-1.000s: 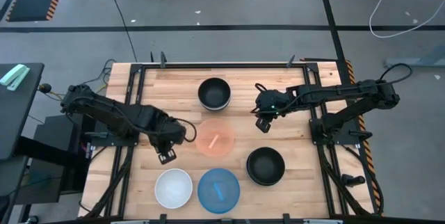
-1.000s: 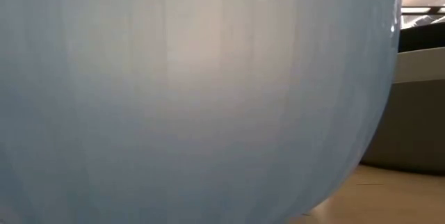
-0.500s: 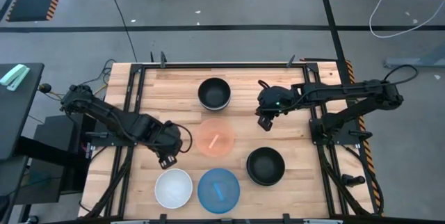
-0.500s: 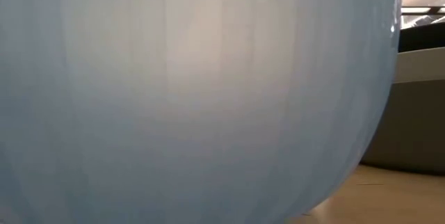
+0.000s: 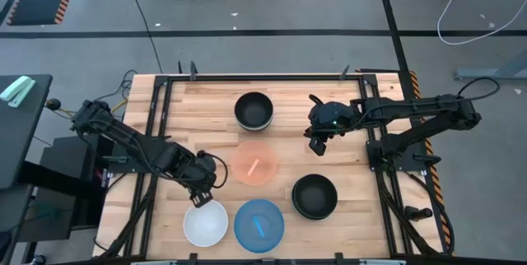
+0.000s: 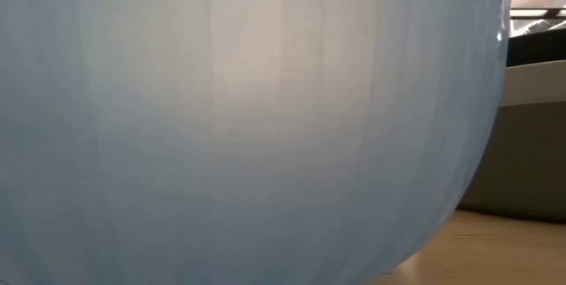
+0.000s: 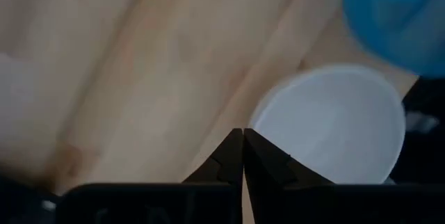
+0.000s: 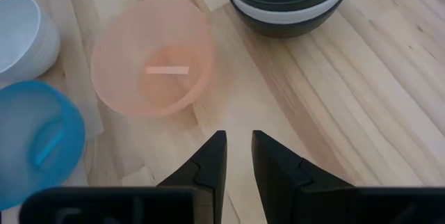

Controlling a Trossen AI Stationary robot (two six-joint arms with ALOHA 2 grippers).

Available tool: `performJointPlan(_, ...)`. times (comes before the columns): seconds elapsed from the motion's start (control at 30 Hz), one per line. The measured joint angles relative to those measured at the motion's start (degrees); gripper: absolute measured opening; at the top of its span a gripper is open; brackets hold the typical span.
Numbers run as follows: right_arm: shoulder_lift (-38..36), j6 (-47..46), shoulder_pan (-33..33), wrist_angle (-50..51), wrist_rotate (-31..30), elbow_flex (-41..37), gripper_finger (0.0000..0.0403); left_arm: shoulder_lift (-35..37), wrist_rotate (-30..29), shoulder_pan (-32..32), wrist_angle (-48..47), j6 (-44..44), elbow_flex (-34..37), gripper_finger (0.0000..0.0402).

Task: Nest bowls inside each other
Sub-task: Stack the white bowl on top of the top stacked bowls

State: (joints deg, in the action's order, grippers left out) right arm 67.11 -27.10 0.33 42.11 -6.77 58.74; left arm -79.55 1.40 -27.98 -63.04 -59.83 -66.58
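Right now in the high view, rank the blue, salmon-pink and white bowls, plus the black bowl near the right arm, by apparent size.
1. blue bowl, slightly the largest.
2. salmon-pink bowl, black bowl and white bowl: too alike to rank.

Robot lab: framed workbench (image 5: 214,92), floor cables (image 5: 465,6)

The left gripper (image 7: 243,156) has its dark jaws pressed together just beside the round white bowl (image 7: 334,123) on the pale wooden table (image 7: 125,64); a blue bowl (image 7: 396,12) sits beyond.
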Motion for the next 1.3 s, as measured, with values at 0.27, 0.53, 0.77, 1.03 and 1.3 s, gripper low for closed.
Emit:
performJointPlan(0.27, 0.0, -0.19, 0.34, 0.01, -0.03, 0.0, 0.0077, 0.11, 3.31, -0.32, 13.01, -1.52, 8.13, 0.0046)
performJointPlan(0.53, 0.0, -1.19, 0.34, 0.0, -0.04, 0.0, 0.0077, 0.11, 6.42, -0.62, 15.41, -2.56, 11.82, 0.0073)
performJointPlan(0.77, 0.0, -1.25, 0.34, -0.01, -0.02, 0.0, 0.0077, 0.08, 6.9, -0.73, 18.13, -2.56, 11.91, 0.0085)
performJointPlan(1.03, 0.0, -1.43, 0.34, -0.04, -0.02, 0.0, 0.0077, -0.3, 6.8, -1.19, 17.13, -2.57, 12.14, 0.0094)
performJointPlan(1.3, 0.0, -1.73, 0.34, -0.11, -0.04, 0.0, 0.0077, -0.29, 9.41, -1.19, 21.16, -4.98, 16.39, 0.0094)
